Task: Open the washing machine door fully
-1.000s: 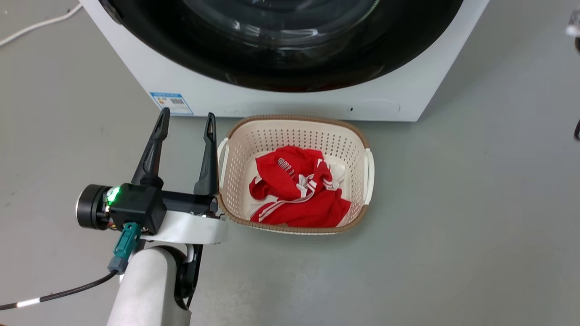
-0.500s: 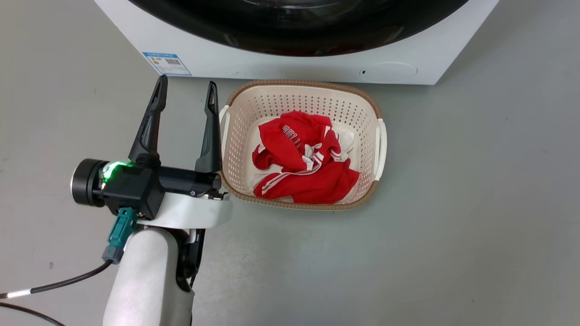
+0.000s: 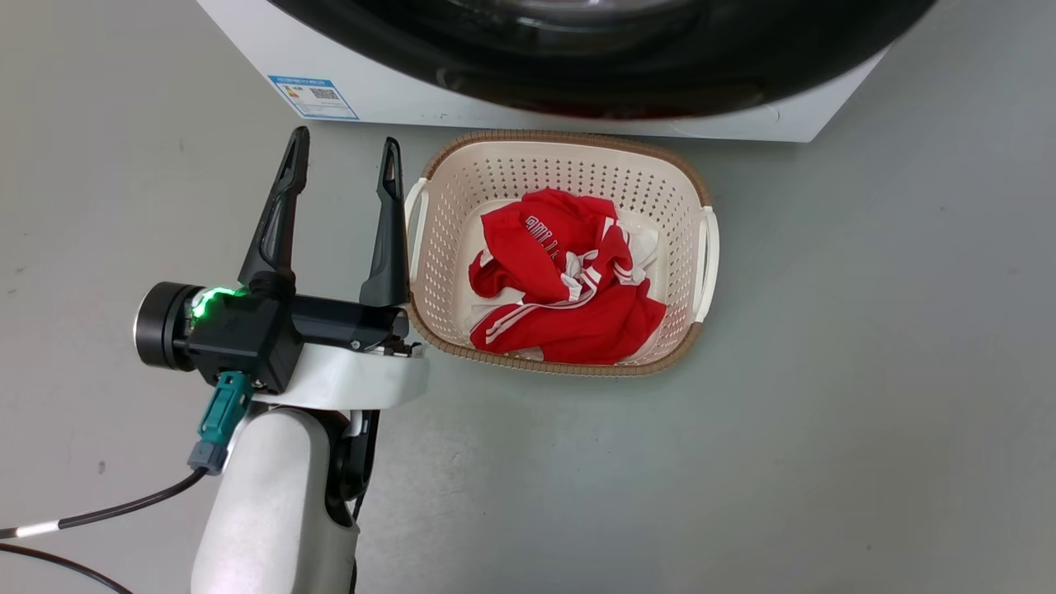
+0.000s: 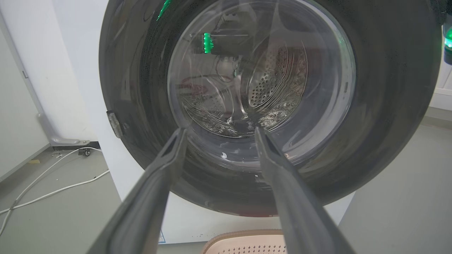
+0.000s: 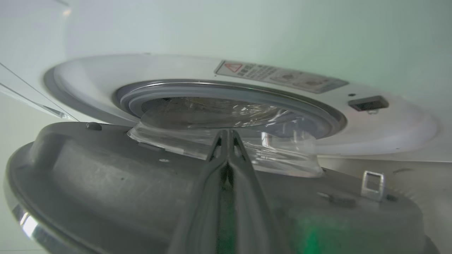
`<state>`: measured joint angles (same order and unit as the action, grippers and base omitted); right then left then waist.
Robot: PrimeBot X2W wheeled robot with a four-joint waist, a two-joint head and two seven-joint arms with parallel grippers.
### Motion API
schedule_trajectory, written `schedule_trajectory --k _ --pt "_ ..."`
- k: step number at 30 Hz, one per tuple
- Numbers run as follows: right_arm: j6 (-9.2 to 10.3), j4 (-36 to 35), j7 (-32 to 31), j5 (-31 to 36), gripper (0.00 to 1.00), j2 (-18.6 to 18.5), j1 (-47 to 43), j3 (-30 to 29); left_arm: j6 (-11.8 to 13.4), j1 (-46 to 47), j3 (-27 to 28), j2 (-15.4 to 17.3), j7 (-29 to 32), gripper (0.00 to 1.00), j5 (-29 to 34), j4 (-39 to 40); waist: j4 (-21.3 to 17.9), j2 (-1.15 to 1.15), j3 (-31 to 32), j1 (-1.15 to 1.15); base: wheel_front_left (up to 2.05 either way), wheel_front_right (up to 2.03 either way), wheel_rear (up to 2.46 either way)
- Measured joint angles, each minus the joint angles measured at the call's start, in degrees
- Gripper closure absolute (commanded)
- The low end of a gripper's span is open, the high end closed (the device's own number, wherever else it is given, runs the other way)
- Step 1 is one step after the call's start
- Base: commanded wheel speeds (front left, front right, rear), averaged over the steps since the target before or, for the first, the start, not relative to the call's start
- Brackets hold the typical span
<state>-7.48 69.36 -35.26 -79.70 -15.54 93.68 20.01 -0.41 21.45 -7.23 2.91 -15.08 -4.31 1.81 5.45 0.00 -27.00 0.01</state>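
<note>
- Left gripper: two long, tapering black fingers, slotted near the tips.
- Black boxy wrist housing with a green light and a round black cap.
- Teal plug feeding a black cable with a white band.
- Glossy white forearm.

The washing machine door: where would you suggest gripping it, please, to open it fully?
Probably the washing machine door by its rim beside the latch hook, from the inner side: it stands ajar there, clear of the washing machine, and the bulging glass bowl offers no edge to pinch.
</note>
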Motion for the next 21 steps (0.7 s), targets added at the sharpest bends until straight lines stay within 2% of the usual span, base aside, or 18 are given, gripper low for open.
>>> schedule_trajectory --k 13,21 --pt "0.00 -6.7 -11.9 -3.5 1.00 0.5 -8.9 -0.3 0.0 -1.6 0.3 0.0 0.0 0.00 0.1 -2.0 -1.0 0.00 4.9 0.00 0.00 0.00 0.00" --pt "-0.01 -14.4 -16.4 -5.7 1.00 3.7 -20.2 0.5 -0.4 -5.7 0.5 0.0 0.0 0.00 0.2 -4.1 -1.5 0.00 11.3 -0.01 0.00 0.00 0.00"
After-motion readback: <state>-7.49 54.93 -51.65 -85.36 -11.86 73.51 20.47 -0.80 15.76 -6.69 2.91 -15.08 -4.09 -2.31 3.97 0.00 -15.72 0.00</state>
